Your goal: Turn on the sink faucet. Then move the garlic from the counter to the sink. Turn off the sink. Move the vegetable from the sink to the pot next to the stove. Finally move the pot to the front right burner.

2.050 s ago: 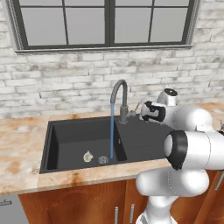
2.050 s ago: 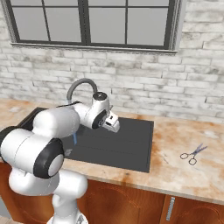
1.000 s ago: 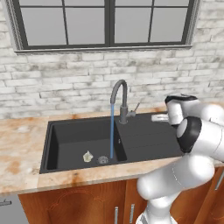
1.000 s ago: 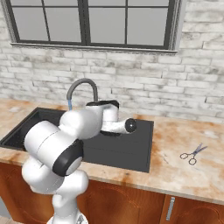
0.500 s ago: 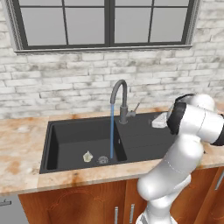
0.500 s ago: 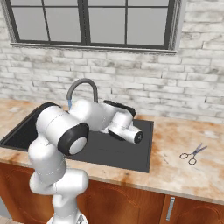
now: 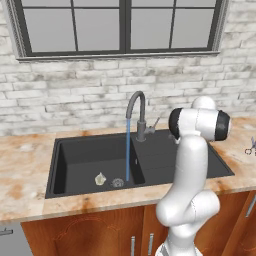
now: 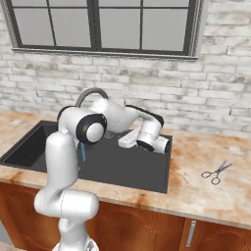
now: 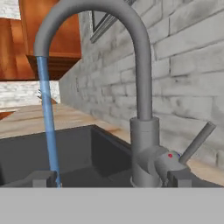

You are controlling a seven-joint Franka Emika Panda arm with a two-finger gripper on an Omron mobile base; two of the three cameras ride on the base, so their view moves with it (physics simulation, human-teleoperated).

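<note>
The dark grey sink faucet (image 7: 136, 107) runs a blue stream (image 7: 128, 150) into the black sink (image 7: 80, 155). The off-white garlic (image 7: 100, 178) lies on the basin floor just left of the round drain (image 7: 118, 182). My gripper (image 9: 109, 179) is open, its tips wide apart with nothing between them, and it faces the faucet's base (image 9: 146, 153) from the drainboard side. The thin side lever (image 9: 197, 142) slants up to the right of the base. In the right base view my white hand (image 8: 128, 139) hovers over the drainboard (image 8: 132, 166), partly hidden by the arm.
Scissors (image 8: 215, 172) lie on the beige counter (image 8: 206, 196) right of the sink. A brick wall and window stand behind the faucet. My arm's elbow (image 7: 197, 125) rises over the drainboard (image 7: 170, 155), right of the faucet.
The arm has swung and rolled its elbow upward. The hand has drawn back right over the drainboard, facing the faucet. Water keeps running and the garlic has not moved.
</note>
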